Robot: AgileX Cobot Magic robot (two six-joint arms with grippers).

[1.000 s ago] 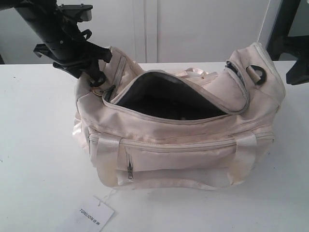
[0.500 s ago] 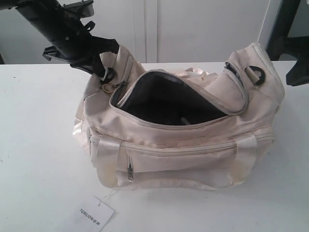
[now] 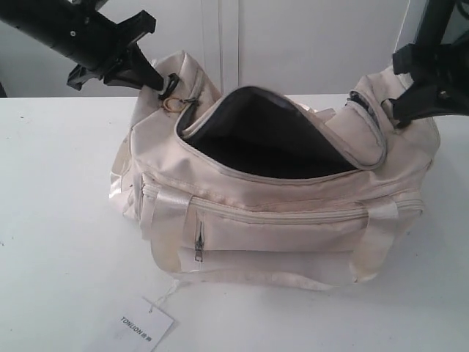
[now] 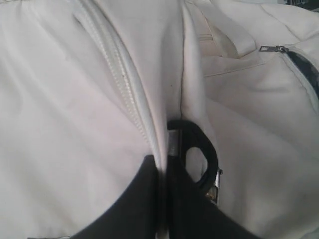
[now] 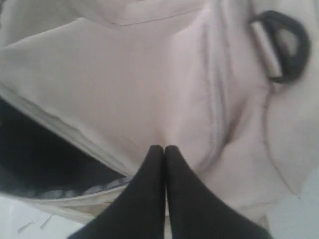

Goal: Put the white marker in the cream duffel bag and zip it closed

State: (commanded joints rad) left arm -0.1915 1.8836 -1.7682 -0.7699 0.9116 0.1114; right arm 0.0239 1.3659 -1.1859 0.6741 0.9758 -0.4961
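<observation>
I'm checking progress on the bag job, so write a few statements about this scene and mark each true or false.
1. The cream duffel bag is zipped closed. False: its main opening gapes wide and shows the dark lining.
2. The left gripper pinches a fold of the bag's fabric beside a black end ring. True.
3. A white paper tag lies on the table in front of the bag. True.
4. The right gripper stands wide open above the table. False: its fingers are pressed together, against the fabric at the bag's other end.
</observation>
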